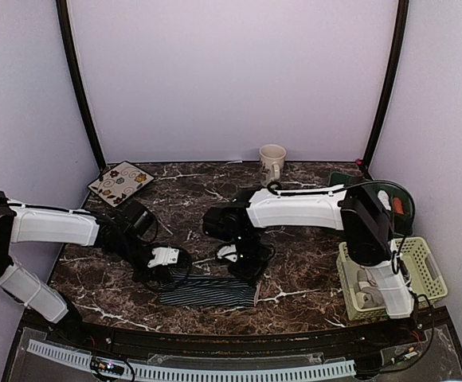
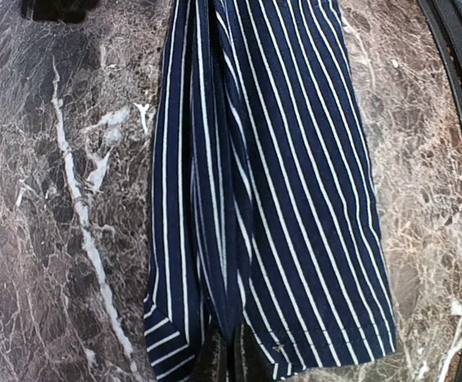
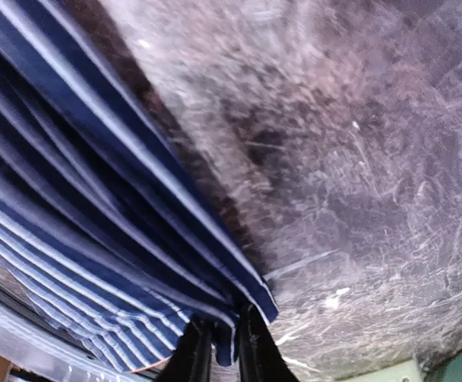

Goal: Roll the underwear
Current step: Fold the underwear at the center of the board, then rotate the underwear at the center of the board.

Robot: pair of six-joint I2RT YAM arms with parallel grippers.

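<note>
Robot lab booth: white walls [image 1: 231, 79] & black poles [image 1: 81, 87] around marble counter [image 1: 311, 274], w/ left arm [image 1: 52, 227], right arm [image 1: 295, 208] at its near edge.

Dark marble table [image 1: 303, 267], pale lilac walls [image 1: 231, 79]

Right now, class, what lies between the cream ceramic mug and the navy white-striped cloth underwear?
The top view shows the right arm crossing that stretch, with the right claw between the cream ceramic mug and the navy white-striped cloth underwear.
</note>
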